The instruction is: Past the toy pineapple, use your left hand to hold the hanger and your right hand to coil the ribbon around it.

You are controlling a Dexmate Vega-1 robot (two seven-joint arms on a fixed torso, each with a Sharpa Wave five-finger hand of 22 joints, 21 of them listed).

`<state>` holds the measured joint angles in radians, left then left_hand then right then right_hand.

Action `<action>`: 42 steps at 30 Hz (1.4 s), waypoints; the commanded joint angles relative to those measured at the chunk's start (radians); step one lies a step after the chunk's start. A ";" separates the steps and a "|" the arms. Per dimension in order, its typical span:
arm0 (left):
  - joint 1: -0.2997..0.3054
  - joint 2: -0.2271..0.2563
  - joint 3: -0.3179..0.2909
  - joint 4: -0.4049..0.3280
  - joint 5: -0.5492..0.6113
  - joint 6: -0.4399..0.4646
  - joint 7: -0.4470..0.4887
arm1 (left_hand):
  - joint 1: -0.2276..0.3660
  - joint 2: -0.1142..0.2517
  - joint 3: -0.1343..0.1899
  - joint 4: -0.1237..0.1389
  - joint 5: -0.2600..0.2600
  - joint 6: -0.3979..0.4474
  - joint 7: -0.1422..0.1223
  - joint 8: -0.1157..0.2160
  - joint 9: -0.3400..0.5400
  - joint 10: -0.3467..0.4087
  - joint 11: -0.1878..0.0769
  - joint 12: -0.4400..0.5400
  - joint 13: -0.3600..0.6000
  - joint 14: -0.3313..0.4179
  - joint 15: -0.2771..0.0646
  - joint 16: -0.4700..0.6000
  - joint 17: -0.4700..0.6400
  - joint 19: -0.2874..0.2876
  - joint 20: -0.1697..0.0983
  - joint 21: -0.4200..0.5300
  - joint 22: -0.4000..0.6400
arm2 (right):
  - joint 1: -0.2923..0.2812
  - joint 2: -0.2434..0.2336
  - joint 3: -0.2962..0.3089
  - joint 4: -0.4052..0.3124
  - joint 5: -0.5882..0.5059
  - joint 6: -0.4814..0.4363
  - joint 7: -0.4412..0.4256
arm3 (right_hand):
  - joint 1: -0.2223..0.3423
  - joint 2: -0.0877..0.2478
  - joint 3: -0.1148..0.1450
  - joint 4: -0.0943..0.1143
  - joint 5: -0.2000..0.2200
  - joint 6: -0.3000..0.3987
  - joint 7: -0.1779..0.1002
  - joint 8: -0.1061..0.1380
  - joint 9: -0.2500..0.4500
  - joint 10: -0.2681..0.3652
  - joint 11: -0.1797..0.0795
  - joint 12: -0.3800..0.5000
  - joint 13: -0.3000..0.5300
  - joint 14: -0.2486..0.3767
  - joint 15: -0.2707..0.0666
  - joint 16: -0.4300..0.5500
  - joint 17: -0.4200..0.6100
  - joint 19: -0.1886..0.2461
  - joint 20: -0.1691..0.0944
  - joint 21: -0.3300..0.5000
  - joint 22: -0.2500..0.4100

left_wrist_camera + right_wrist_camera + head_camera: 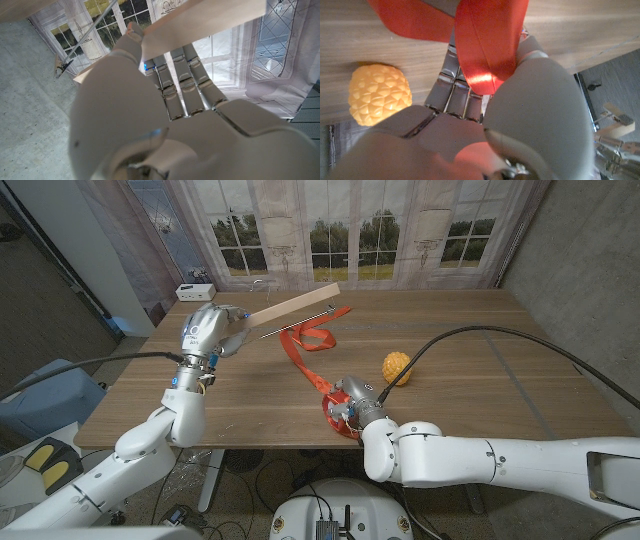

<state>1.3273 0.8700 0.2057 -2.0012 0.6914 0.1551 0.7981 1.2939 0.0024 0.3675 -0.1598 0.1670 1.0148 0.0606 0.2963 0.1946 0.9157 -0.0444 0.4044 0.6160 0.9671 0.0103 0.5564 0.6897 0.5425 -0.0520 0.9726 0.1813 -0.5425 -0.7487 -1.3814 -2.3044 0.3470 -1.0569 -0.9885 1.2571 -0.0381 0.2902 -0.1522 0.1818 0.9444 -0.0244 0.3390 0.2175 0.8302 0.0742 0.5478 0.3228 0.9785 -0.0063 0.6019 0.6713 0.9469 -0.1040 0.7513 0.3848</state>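
My left hand (210,330) holds a wooden hanger (295,305) lifted over the table's far left, its metal rod (300,320) slanting below the wood. In the left wrist view my left hand (150,100) has fingers curled over the wooden bar (200,17). An orange-red ribbon (305,340) trails from the hanger across the table to my right hand (350,405) near the front edge, which grips the ribbon's end. In the right wrist view the ribbon (485,35) runs over my right hand (485,115). The yellow toy pineapple (397,366) lies just right of the ribbon, also seen as the pineapple (379,95).
The wooden table (480,350) stretches bare to the right of the pineapple. A small white box (196,291) sits at the far left corner. Curtains and windows stand behind the table. A black cable (520,350) arcs over the right side.
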 commanded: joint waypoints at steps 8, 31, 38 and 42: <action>-0.031 -0.006 0.017 0.023 -0.021 -0.005 -0.007 | 0.132 0.141 0.011 0.002 0.005 0.041 -0.003 0.004 0.063 0.021 -0.009 -0.004 0.003 0.162 -0.241 -0.004 0.008 -0.006 -0.050 0.011 0.000 | -0.319 0.031 0.365 0.042 -0.853 0.218 0.134 | 0.152 0.164 0.000 0.008 0.010 0.047 0.038 -0.009 0.001 0.058 -0.052 0.001 0.017 0.146 -0.224 -0.011 0.006 -0.026 -0.106 0.024 0.003; -0.063 -0.021 0.032 0.052 -0.064 -0.021 -0.001 | 0.132 0.140 0.012 0.002 0.005 0.041 -0.001 0.001 0.065 0.024 -0.007 -0.011 0.007 0.165 -0.241 -0.012 0.016 -0.009 -0.049 0.022 -0.001 | -0.427 0.197 0.673 0.182 -0.937 0.533 0.178 | 0.159 0.167 -0.007 0.007 0.011 0.049 0.044 -0.021 0.001 0.065 -0.047 -0.003 0.013 0.166 -0.224 -0.029 0.011 -0.028 -0.105 0.060 0.004; -0.075 -0.026 0.040 0.064 -0.079 -0.040 0.004 | 0.132 0.140 0.013 0.001 0.005 0.043 -0.001 0.001 0.065 0.023 -0.007 -0.015 0.008 0.167 -0.241 -0.015 0.019 -0.009 -0.048 0.025 -0.001 | -0.403 0.229 0.731 0.170 -0.926 0.529 0.251 | 0.162 0.167 -0.008 0.006 0.010 0.054 0.048 -0.023 0.001 0.069 -0.045 -0.003 0.011 0.171 -0.224 -0.036 0.012 -0.028 -0.106 0.073 0.004; -0.080 -0.027 0.043 0.070 -0.091 -0.057 0.004 | 0.132 0.140 0.013 0.002 0.005 0.043 -0.002 0.000 0.066 0.026 -0.008 -0.015 0.010 0.168 -0.241 -0.017 0.021 -0.010 -0.049 0.027 -0.002 | -0.386 0.238 0.761 0.169 -0.912 0.530 0.287 | 0.164 0.167 -0.009 0.005 0.009 0.058 0.050 -0.025 0.001 0.072 -0.043 -0.003 0.009 0.175 -0.224 -0.038 0.013 -0.028 -0.106 0.079 0.004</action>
<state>1.2625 0.8487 0.2388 -1.9470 0.6242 0.1273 0.7967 1.2939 0.0024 0.3706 -0.1629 0.1671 1.0185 0.0575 0.2924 0.1950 0.9247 -0.0430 0.3924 0.6195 0.9706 0.0103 0.5418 0.7070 0.5390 -0.0484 0.9951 0.1765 -0.9518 -0.5566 -0.7156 -2.1405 -0.5756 -0.5581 -0.7841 1.2571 -0.0381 0.2868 -0.1472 0.1886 0.9538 -0.0158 0.3195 0.2165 0.8445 0.0765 0.5440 0.3274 0.9971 -0.0089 0.5651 0.6811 0.9483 -0.1054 0.8212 0.3875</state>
